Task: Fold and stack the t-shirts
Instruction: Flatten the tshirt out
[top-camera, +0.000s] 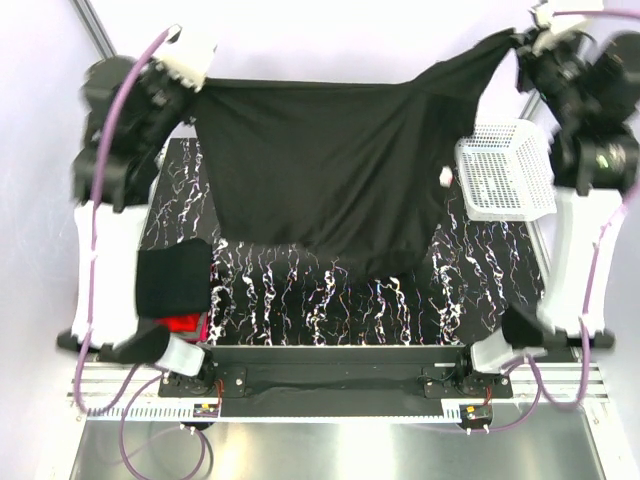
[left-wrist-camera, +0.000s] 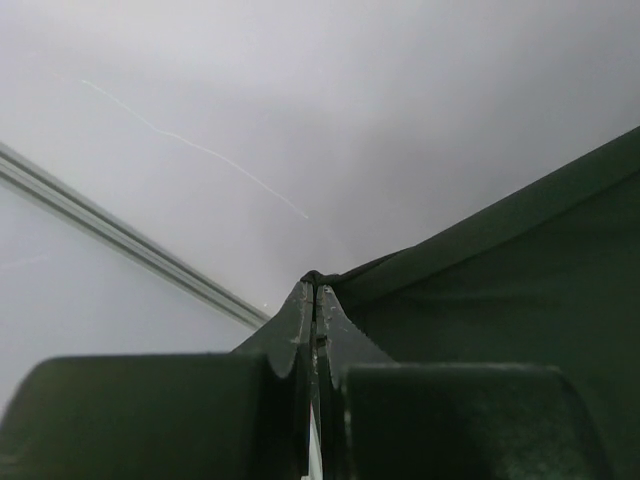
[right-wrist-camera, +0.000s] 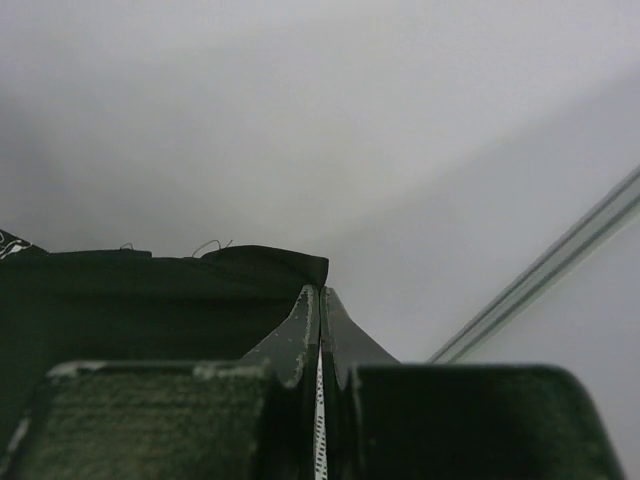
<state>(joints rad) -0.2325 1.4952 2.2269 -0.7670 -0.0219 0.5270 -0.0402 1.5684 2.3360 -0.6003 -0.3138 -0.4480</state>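
- Left tool (top-camera: 197, 86) (left-wrist-camera: 315, 290): its fingers are pressed together on one upper corner of the black t-shirt (top-camera: 330, 170) (left-wrist-camera: 520, 300). In the left wrist view the cloth leaves the tips and spreads away to their right.
- Right tool (top-camera: 520, 42) (right-wrist-camera: 320, 292): it pinches the opposite upper corner of the t-shirt (right-wrist-camera: 150, 290). In the right wrist view the cloth lies to the left of the closed tips.
- Black t-shirt: it hangs spread as a sheet between the two tools, raised over the worktop (top-camera: 330, 295). Its lower edge sags lowest midway between the tools; contact with the worktop cannot be told.
- White neck label (top-camera: 446, 177): a small patch at the shirt's edge, below the right tool.
- White mesh basket (top-camera: 505, 165): it sits below the right tool, just beside the label.
- Folded black cloth (top-camera: 172, 280): it lies well below the left tool, with red cloth (top-camera: 183, 322) showing under its near edge.
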